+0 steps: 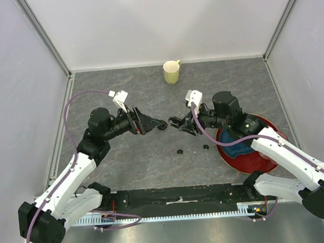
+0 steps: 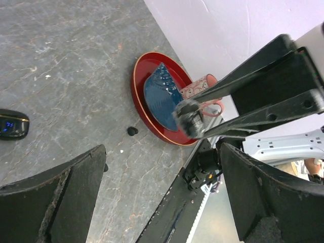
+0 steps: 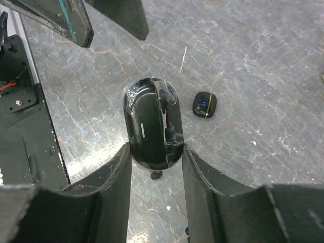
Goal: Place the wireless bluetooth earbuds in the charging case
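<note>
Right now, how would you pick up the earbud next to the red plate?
Pinch the earbud across its middle, coming straight down from above. It is tiny and lies low on the table, and the plate rim sits close beside it, so sideways approaches look crowded.

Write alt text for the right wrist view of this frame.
The right end effector grips a glossy black oval charging case between its two black fingers, with the grey marbled table behind it. A small black piece with a blue light lies on the table close by.
</note>
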Controlling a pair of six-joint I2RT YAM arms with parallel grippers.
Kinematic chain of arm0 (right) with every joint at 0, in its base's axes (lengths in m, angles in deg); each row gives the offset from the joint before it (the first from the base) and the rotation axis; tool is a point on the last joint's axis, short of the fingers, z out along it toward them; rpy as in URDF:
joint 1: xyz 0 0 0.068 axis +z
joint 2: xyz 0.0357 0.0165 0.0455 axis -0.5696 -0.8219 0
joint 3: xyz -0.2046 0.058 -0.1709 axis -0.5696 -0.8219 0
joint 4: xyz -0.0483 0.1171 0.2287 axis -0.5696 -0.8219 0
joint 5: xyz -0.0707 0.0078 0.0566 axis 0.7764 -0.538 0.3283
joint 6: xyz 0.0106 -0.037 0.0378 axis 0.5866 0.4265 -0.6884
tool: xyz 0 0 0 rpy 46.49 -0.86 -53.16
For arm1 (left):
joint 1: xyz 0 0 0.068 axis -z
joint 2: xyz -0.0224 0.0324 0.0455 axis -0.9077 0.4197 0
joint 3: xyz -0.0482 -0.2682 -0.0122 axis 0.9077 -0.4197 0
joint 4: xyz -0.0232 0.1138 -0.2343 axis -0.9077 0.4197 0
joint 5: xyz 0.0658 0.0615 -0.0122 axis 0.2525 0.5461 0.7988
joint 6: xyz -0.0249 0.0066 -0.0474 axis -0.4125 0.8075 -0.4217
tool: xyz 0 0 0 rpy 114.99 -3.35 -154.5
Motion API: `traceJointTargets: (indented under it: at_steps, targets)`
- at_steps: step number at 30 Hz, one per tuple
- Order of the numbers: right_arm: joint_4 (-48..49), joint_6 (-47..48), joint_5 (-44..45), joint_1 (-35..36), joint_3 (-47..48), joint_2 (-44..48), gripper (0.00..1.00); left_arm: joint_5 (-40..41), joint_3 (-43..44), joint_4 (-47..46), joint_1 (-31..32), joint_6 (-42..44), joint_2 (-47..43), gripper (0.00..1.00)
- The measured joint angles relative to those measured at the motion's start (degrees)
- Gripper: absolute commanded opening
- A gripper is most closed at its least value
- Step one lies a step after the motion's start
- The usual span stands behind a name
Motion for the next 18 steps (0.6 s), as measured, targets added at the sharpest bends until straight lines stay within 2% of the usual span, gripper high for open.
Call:
traceJointTargets:
  at_steps: [7,13,18]
  targets:
    - [-0.5,0.2,2.0,3.1,0.0,-1.7,0.03,-0.1,2.5,-2.4,3.4,-0.6,4.1,0.94]
    - [-0.4,0.2,2.9,4.7,0.0,-2.5,0.03,-1.0,3.1,-2.6,5.5,-1.3,7.7,0.83]
    - [-0.4,0.2,3.3,5.5,0.0,-2.8,0.03,-1.5,3.8,-2.7,6.2,-2.1,10.3,0.70]
